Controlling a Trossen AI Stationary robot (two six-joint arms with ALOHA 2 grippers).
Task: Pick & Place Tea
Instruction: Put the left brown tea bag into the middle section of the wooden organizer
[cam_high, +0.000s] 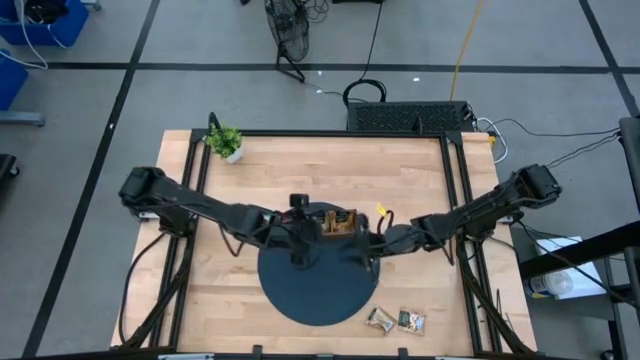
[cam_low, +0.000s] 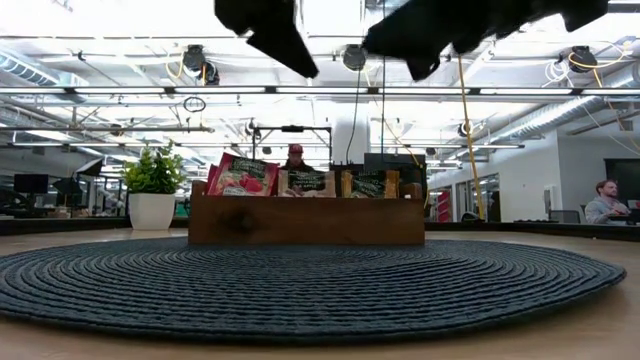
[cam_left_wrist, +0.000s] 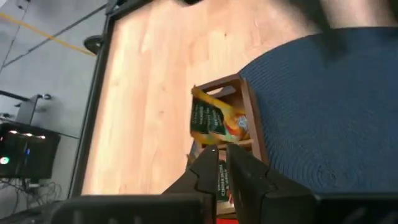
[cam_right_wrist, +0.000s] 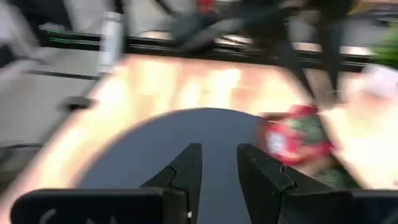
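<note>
A: Where did the tea sit?
B: Most sachets (cam_low: 305, 182) stood upright in the wooden tray (cam_low: 305, 222) at the far edge of the round dark mat (cam_high: 315, 285); red, beige-green and orange ones showed. Two loose sachets (cam_high: 396, 320) lay on the table (cam_high: 420, 170) near the mat's front right.
A: The left gripper (cam_left_wrist: 221, 163)?
B: Over the tray, fingers narrow, nothing between them.
A: And the right gripper (cam_right_wrist: 217, 163)?
B: Above the mat, beside the tray, slightly parted, holding nothing.
</note>
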